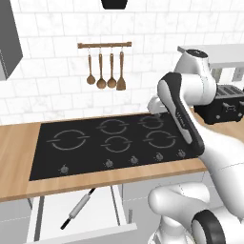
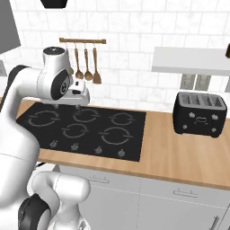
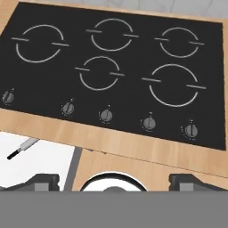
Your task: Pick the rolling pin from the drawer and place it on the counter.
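Rolling pin [image 1: 79, 206] lay diagonally on the floor of the open drawer [image 1: 52, 215], partly under the table [image 1: 19, 138] edge. Cooktop [image 1: 109, 140] set in the table; toaster [image 2: 200, 112] to the right. End effector [image 3: 113, 181] hovered above the cooktop, fingers [image 3: 42, 181] wide apart, holding nothing.

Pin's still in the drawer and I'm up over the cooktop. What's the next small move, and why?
Probably swing the gripper left and down toward the open drawer. The rolling pin lies diagonally on its floor, ungrasped, while the gripper hangs high over the cooktop, jaws wide apart and empty. Line up across the pin's middle before descending.
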{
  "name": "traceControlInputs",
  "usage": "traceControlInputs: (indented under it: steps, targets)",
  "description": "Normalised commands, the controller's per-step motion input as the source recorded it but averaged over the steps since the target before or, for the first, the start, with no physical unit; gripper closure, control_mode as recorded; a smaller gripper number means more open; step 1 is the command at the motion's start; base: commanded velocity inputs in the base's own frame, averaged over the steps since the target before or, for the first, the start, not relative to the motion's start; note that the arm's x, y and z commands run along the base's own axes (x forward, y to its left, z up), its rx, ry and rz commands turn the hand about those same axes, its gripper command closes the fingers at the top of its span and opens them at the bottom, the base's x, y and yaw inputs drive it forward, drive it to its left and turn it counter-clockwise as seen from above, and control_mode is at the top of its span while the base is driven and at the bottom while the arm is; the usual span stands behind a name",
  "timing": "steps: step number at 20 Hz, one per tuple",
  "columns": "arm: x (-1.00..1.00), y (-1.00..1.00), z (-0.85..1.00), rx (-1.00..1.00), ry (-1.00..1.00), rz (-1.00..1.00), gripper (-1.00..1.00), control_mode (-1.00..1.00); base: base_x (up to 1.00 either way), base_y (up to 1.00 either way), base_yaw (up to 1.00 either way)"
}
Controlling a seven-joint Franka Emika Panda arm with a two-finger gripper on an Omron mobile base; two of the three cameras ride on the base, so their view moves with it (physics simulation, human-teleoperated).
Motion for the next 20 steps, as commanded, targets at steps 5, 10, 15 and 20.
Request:
traceControlInputs:
  steps: [5,10,15,20]
  targets:
    - [-0.43,0.15,-0.01,-0.03,0.0,0.18,-1.0,-1.0,0.0,0.0,0.0]
    - [-0.03,0.03,0.0,-0.01,0.01,0.06,-1.0,-1.0,0.0,0.0,0.0]
    - [-0.33,0.09,0.0,-0.01,0.0,0.13,-1.0,-1.0,0.0,0.0,0.0]
    - [-0.64,0.26,0.0,-0.04,-0.01,0.22,-1.0,-1.0,0.0,0.0,0.0]
